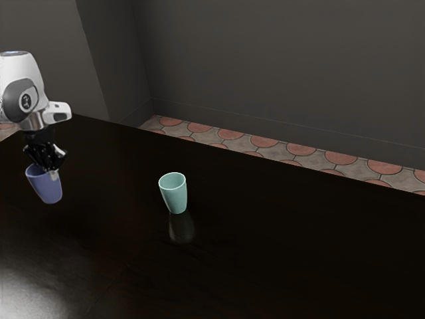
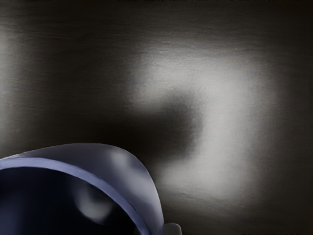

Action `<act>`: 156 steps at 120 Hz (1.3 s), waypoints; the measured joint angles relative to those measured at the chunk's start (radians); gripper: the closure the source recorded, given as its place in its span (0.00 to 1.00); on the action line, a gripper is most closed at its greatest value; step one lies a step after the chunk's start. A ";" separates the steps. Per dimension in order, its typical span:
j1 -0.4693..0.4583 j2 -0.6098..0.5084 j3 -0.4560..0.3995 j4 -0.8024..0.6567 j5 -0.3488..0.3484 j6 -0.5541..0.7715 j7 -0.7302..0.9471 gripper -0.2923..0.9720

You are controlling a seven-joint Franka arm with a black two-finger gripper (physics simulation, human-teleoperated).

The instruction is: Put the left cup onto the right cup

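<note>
A blue-violet cup (image 1: pixel 46 186) hangs tilted above the dark table at the exterior view's left, with my black gripper (image 1: pixel 48 170) shut on its rim. The same blue cup (image 2: pixel 102 171) looms large just under my hand in the wrist view, its open mouth and rim showing. A teal cup (image 1: pixel 173 192) stands upright on the table near the middle of the exterior view, well to the right of my gripper and apart from the held cup.
The dark glossy table (image 1: pixel 265 252) stretches across the exterior view, with its far edge running along a tiled floor (image 1: pixel 299 151) and grey walls behind. A bright reflection lies on the table surface (image 2: pixel 210 112) below my hand.
</note>
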 joint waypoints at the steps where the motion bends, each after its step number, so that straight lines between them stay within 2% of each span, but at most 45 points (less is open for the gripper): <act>1: 0.001 -0.002 -0.004 0.000 0.000 -0.002 -0.002 0.85; 47: 0.019 -0.007 -0.162 0.099 -0.001 -0.087 -0.108 0.85; 78: -0.076 0.034 -0.184 0.194 -0.010 -0.131 -0.194 0.85; 104: -0.203 0.065 -0.230 0.259 -0.014 -0.149 -0.268 0.85; 156: -0.183 0.159 -0.281 0.380 -0.015 -0.182 -0.385 0.85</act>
